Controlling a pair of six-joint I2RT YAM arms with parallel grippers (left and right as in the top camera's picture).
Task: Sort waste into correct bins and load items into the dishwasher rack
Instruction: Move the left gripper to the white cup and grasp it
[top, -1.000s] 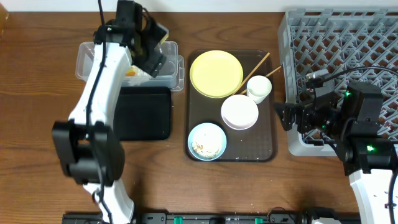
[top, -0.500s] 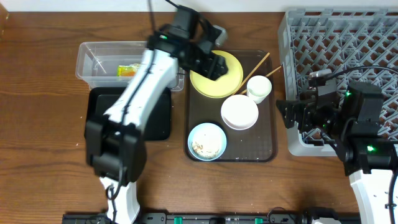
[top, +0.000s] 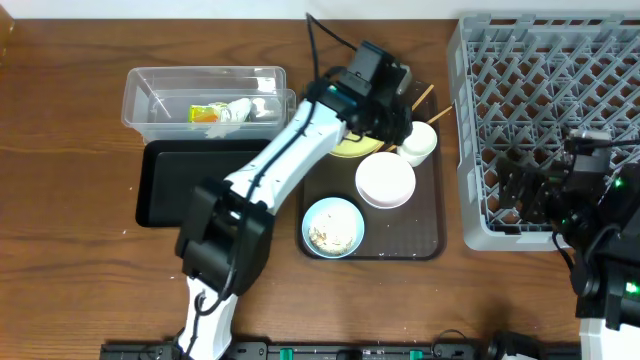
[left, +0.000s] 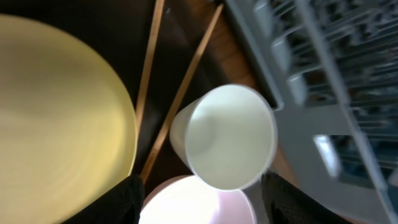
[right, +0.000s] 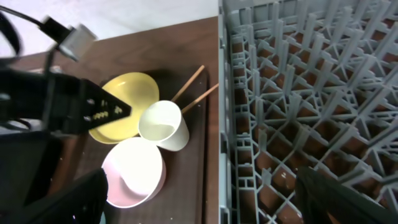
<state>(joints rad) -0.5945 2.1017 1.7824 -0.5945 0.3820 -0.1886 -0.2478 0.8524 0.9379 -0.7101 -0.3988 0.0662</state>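
My left gripper (top: 393, 122) is open and empty, low over the small white cup (top: 418, 143) at the yellow plate's (top: 348, 149) right edge. In the left wrist view the cup (left: 227, 137) stands just ahead of the open jaws (left: 202, 208), with the white bowl (left: 199, 202) beneath them. Two chopsticks (top: 427, 93) lie beside the cup. The light blue bowl (top: 333, 227) holds crumbs. The wrapper (top: 207, 113) and crumpled paper (top: 241, 108) lie in the clear tub (top: 150, 85). My right gripper (top: 515, 188) is open and empty over the grey rack's (top: 545, 60) front left.
The dishes sit on a dark brown serving tray (top: 425, 225). The shallow black tray (top: 165, 195) lies in front of the tub. In the right wrist view, the rack wall (right: 227, 93) runs beside the cup (right: 163, 124), white bowl (right: 134, 171) and left gripper (right: 68, 106).
My left arm swung right from the clear tub, across the yellow plate, to the cup. Crumpled paper now shows in the tub. My right gripper drew back right over the rack.
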